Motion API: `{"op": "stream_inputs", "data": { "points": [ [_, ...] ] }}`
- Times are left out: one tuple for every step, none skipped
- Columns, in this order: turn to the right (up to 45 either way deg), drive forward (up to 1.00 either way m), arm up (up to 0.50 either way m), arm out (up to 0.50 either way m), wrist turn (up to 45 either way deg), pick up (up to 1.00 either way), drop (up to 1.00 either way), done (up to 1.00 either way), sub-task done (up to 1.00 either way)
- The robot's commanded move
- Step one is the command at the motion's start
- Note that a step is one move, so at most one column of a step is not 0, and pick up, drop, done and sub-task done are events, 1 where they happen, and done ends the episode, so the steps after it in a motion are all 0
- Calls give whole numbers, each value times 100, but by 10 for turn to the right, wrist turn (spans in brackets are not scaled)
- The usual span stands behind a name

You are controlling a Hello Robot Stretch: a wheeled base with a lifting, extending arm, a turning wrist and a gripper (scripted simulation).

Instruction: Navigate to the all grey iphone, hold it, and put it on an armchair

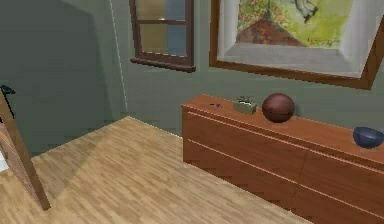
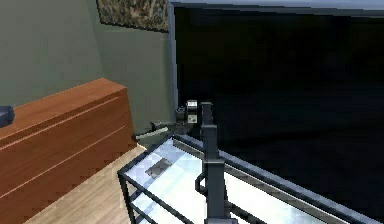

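Phone [image 2: 160, 170], a flat grey slab, lies on the glass table [image 2: 240, 185] with a dark metal frame, near its corner. Gripper [image 2: 153, 128] sits by the far corner; can't tell if the fingers hold anything. Big black screen [image 2: 280, 90] behind. Glossy wood dresser [image 1: 250, 150], round maroon ball [image 1: 278, 107], pale plank floor [image 1: 110, 160], grey-green walls.

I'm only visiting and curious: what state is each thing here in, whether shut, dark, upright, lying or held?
Brown wooden-framed window: shut.
Long reddish wooden dresser: drawers shut.
Large black flat television: screen dark.
Dark blue bowl: upright on the dresser.
Small flat grey slab: lying flat on the glass-topped metal-framed table.
Gripper: cannot tell whether it holds anything.
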Motion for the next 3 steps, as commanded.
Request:
{"op": "stream_inputs", "data": {
  "points": [
    [0,0,-30,0,0,0,0,0,0],
    [0,0,0,0,0,100,0,0,0],
    [0,0,10,0,0,0,0,0,0]
  ]
}}
